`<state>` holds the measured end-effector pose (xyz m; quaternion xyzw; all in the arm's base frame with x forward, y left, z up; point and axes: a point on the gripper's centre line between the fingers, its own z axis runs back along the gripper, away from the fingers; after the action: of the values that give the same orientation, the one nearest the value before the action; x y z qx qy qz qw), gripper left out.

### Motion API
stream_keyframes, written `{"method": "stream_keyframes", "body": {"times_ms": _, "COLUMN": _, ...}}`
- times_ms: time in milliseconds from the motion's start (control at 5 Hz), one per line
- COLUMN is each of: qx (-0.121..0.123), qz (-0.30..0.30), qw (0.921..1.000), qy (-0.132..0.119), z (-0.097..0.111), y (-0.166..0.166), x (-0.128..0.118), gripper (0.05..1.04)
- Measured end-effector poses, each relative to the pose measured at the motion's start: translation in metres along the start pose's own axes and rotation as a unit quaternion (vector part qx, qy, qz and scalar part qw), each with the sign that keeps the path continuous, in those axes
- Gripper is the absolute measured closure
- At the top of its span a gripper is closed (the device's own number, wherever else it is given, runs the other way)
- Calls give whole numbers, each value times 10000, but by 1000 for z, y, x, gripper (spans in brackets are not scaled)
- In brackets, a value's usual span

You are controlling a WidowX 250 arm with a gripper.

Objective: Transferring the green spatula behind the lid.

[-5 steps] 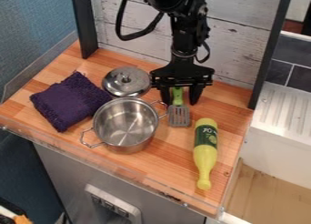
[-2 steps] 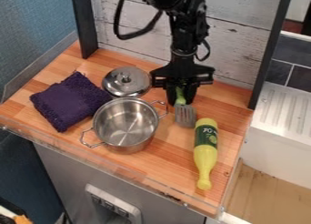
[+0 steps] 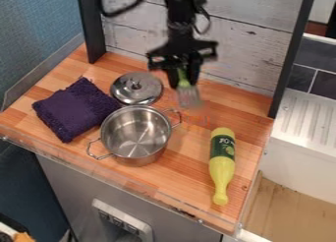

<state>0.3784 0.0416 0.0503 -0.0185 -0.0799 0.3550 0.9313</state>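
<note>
Green spatula [image 3: 188, 96] is pinched in the fingers [image 3: 194, 75], looks lifted off the counter [image 3: 190, 172], right of the lid [image 3: 136, 88]. Long axis runs roughly back to front, so imo it's gotta go back and left.

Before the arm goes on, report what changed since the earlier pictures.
The claw closed on the green spatula and carried it upward and leftward in the picture. The lid, pot, purple cloth and yellow bottle stayed put.
</note>
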Motion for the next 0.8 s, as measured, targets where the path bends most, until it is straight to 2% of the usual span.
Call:
{"method": "stream_keyframes", "body": {"times_ms": 200, "qx": 213, "qz": 546, "qw": 9982, "qy": -99, "z": 12, "y": 20, "x": 20, "gripper": 711}}
{"method": "stream_keyframes", "body": {"times_ms": 400, "qx": 391, "qz": 1464, "qw": 9880, "qy": -307, "z": 21, "y": 42, "x": 41, "gripper": 711}}
{"method": "stream_keyframes", "body": {"times_ms": 600, "qx": 423, "qz": 2650, "qw": 9623, "qy": -450, "z": 25, "y": 69, "x": 55, "gripper": 711}}
{"method": "stream_keyframes", "body": {"times_ms": 800, "qx": 348, "qz": 3560, "qw": 9306, "qy": -776, "z": 38, "y": 86, "x": 66, "gripper": 711}}
